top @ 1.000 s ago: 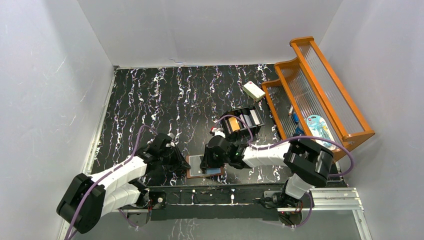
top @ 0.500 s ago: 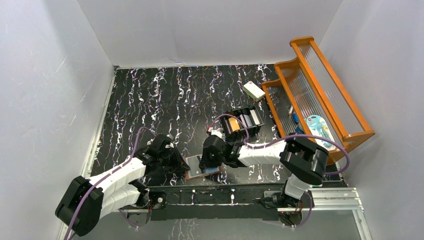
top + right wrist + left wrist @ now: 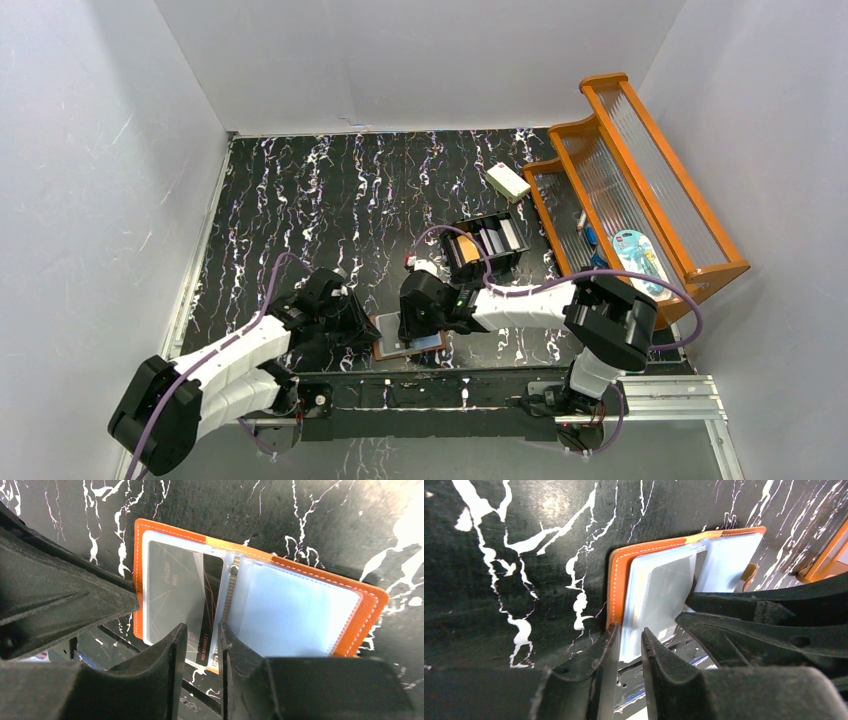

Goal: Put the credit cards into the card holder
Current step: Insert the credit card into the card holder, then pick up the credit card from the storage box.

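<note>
1. The open orange-brown leather card holder with clear pale-blue sleeves (image 3: 425,343) lies flat at the near edge of the black, white-veined worktop (image 3: 300,200), between the two arms.
2. A dark grey plastic credit card (image 3: 175,587) sits mostly inside one sleeve. Its end nearest the right wrist camera sticks out past the sleeve's edge.
3. The right tool (image 3: 201,630) is spread a little above that protruding end. The card's face shows in the gap, and the tool is clamping nothing.
4. The left tool (image 3: 630,632) has its fingers close together astride a sleeve edge, just beside the holder's stitched border. I cannot tell whether it is pinching the sleeve.
5. An orange card (image 3: 466,248) and some pale cards (image 3: 497,238) stand in a black plastic compartmented box (image 3: 515,258), farther back and well apart from the holder.
6. A white block (image 3: 508,182) lies near an orange wooden rack (image 3: 640,190).
</note>
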Tool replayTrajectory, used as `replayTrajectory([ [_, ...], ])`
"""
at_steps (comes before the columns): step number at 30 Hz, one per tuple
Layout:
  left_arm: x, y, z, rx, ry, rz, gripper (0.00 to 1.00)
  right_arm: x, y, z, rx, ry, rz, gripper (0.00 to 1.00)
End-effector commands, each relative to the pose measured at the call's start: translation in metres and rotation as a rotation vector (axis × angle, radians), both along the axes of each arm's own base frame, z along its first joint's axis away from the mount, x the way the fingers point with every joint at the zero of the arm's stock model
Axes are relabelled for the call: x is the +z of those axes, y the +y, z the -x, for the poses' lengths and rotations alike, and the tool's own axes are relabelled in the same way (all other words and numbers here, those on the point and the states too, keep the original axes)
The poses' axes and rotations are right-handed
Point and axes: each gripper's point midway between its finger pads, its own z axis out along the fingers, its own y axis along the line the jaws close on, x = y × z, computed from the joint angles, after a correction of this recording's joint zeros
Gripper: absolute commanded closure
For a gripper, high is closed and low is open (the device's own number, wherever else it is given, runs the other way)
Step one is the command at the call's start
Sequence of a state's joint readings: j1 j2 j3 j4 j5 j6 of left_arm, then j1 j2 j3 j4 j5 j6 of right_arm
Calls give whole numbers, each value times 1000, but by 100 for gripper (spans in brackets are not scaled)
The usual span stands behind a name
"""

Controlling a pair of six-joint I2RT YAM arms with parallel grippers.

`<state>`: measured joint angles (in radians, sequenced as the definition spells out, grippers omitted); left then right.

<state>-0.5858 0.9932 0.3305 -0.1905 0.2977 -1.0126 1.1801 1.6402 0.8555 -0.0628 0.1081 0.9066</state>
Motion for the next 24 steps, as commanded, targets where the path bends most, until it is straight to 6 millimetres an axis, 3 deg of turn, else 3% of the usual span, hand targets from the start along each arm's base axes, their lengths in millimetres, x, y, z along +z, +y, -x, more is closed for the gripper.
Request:
replayTrajectory([
  [1,15,9,-8,-3,-52,-67,75,39,-4,-22,47,-140,8,60],
  [5,34,11,-18,-22,-127,-91,71,60,-15,-40,57,-219,21,54],
  [9,58,10,-28,-65,-225,-90,62,79,-37,-70,21,-314,100,52],
  [16,87,11,-33,-178,-307,-133,40,116,-106,-146,-151,-481,292,50],
  [20,104,10,-35,-215,-374,-120,39,135,-147,-184,-235,-565,412,50],
  [24,113,12,-34,-255,-435,-123,38,137,-173,-209,-267,-612,557,50],
])
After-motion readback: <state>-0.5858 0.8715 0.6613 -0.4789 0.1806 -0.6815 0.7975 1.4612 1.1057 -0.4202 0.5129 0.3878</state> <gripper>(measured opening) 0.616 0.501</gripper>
